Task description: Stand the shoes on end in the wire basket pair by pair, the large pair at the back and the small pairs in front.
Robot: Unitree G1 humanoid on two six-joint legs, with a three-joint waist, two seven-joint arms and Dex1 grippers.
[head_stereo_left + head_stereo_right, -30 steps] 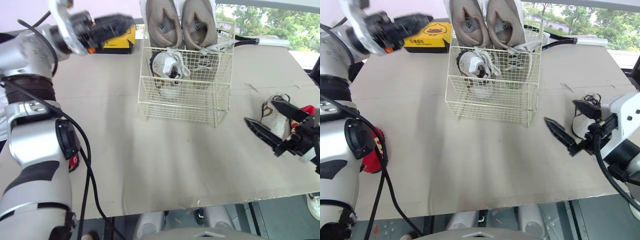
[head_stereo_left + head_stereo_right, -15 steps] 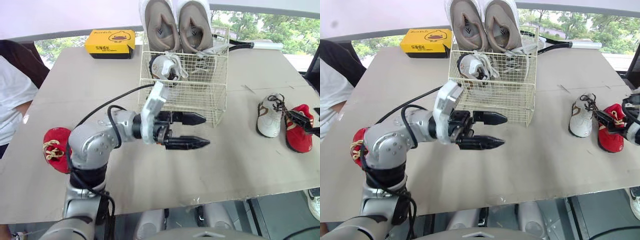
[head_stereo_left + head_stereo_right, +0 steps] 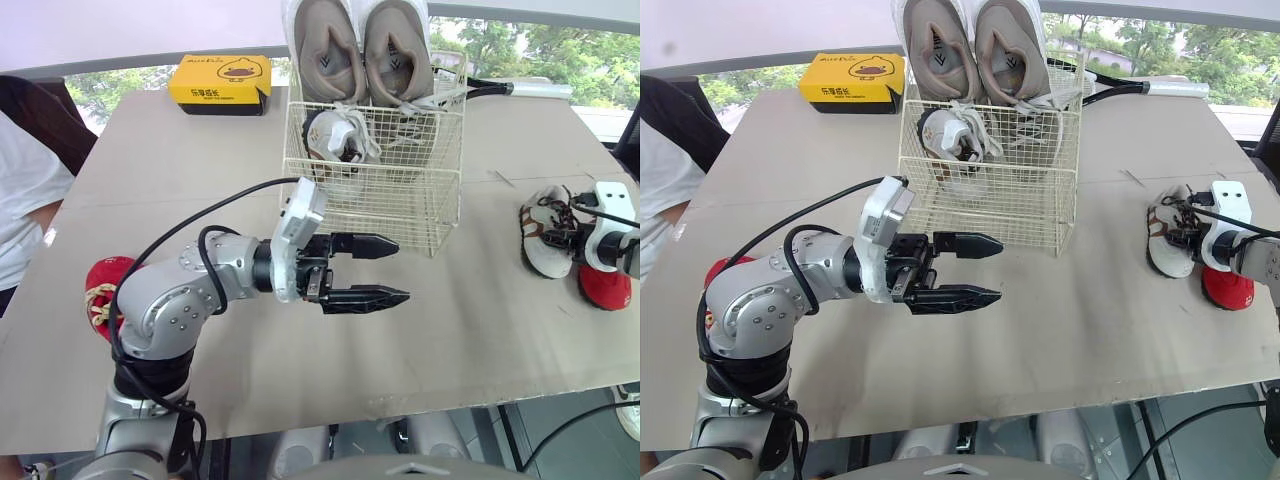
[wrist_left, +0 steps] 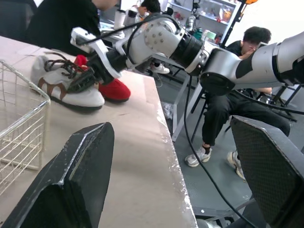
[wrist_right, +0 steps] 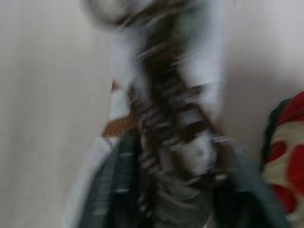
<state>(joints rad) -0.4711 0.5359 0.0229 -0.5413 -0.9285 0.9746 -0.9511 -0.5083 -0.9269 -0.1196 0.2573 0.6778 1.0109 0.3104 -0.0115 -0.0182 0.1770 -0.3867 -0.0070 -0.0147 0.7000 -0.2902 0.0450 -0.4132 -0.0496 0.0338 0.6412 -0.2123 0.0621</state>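
The wire basket stands at the table's back middle. A large tan pair stands on end at its back, and a small white shoe stands in its front left. Its mate, a white shoe with brown laces, lies on the table at the right beside a red shoe. My right gripper sits on that white shoe's laces, fingers closing around the tongue. Another red shoe lies at the far left. My left gripper hovers open and empty in front of the basket.
A yellow box lies at the back left. A person in a white shirt stands at the table's left edge. A black and white handle lies behind the basket. Seated people are past the table's right edge.
My left arm swung down from the back left to hover before the basket. My right gripper moved over the white shoe and its fingers narrowed onto the laces.
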